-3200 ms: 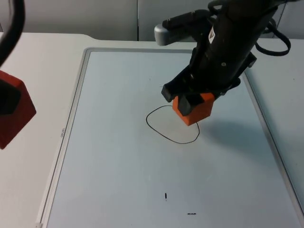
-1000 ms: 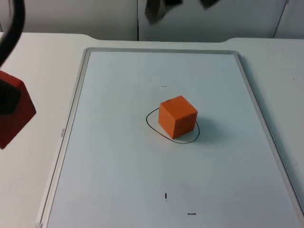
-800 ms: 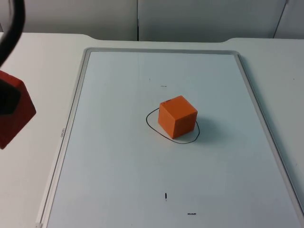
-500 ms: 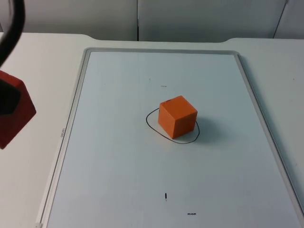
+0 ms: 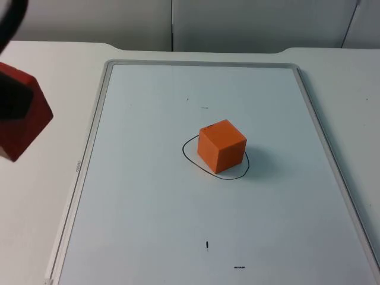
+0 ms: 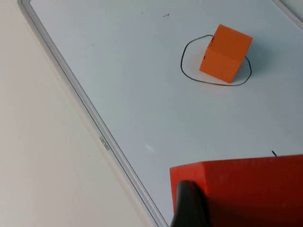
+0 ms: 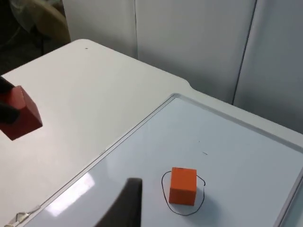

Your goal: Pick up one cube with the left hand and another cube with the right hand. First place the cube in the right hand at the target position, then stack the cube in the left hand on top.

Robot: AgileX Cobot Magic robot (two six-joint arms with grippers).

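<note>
An orange cube (image 5: 222,146) rests on the whiteboard inside a hand-drawn black ring (image 5: 189,155), with nothing touching it. It stands in the same ring in the left wrist view (image 6: 225,53) and the right wrist view (image 7: 183,186). A red cube (image 5: 32,122) hangs above the table left of the board, with my left gripper (image 5: 13,105) shut on it. Close to the left wrist camera the red cube (image 6: 251,189) sits behind a black fingertip (image 6: 189,208). My right gripper (image 7: 124,205) is raised high and far back from the orange cube, and from there the red cube (image 7: 21,113) is in sight.
The whiteboard (image 5: 148,225) has a grey frame (image 5: 89,148) and lies on the white table (image 5: 47,71). Small black marks (image 5: 207,244) sit near its front. A grey partition wall (image 5: 178,24) closes the table at the back.
The right gripper let go of the orange cube in the ring and drew back out of the top view. In the last half second the left gripper has carried the red cube slightly up and right.
</note>
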